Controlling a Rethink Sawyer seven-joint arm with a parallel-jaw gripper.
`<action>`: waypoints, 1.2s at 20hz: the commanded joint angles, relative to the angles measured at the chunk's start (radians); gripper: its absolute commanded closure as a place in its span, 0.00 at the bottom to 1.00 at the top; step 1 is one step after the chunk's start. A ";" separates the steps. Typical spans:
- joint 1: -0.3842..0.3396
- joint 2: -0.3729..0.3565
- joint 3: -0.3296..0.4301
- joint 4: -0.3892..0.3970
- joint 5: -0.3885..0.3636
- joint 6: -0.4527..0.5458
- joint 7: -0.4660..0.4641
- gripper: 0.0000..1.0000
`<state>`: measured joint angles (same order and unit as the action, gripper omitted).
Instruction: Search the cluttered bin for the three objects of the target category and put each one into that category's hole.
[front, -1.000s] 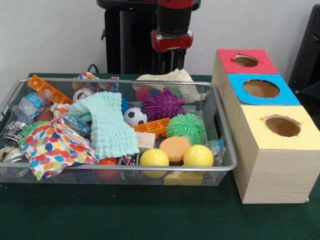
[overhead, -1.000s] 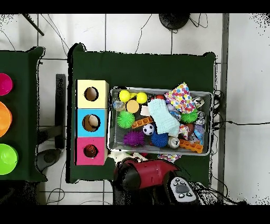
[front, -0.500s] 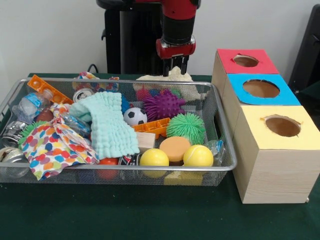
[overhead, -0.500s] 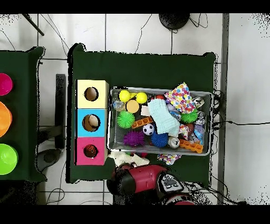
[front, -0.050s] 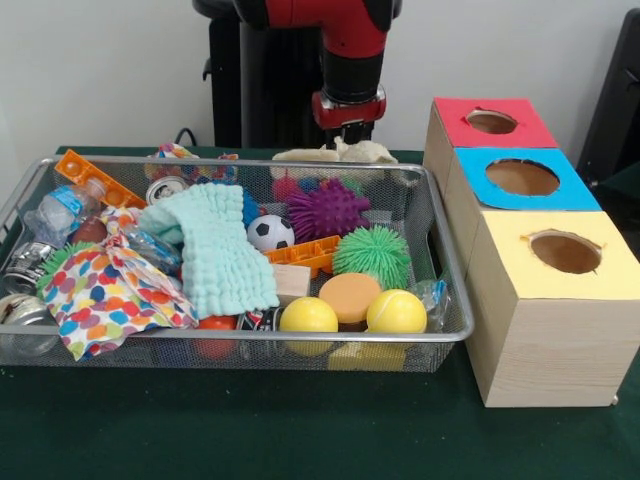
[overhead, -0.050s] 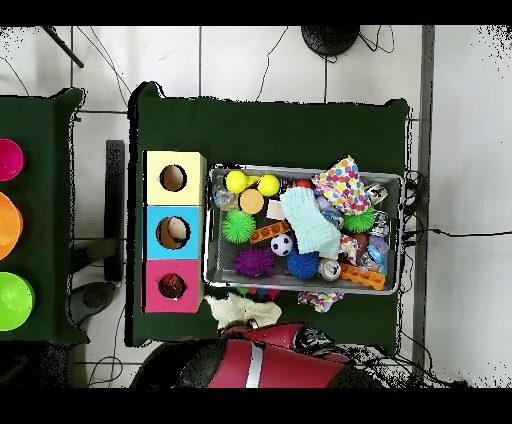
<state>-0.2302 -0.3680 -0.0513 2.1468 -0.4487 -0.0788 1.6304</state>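
Covering the table (front, -0.050s: 300, 440) is dark green cloth; just below the gripper (front, -0.050s: 347, 136), whose opening cannot be told, lies a crumpled cream rag (front, -0.050s: 330, 153).

Cream cloth (front, -0.050s: 335, 153) behind wire bin (front, -0.050s: 440, 262)

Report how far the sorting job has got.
Done: the overhead view shows something pale inside the blue box's hole and something in the red box's hole; what they are cannot be told.
In hand: the gripper is down at the cream cloth, which lies outside the bin, behind it.
Left: the teal cloth and dotted cloth lie in the bin among the clutter, so probably most of it.
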 joint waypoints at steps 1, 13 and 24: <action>-0.018 0.067 0.007 -0.120 0.021 -0.058 0.156 0.00; -0.022 0.001 0.018 -0.088 0.053 -0.003 0.167 1.00; -0.050 -0.374 0.101 0.080 0.131 0.315 0.118 1.00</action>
<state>-0.2514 -0.5259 -0.0562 2.2025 -0.4151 0.0214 1.6304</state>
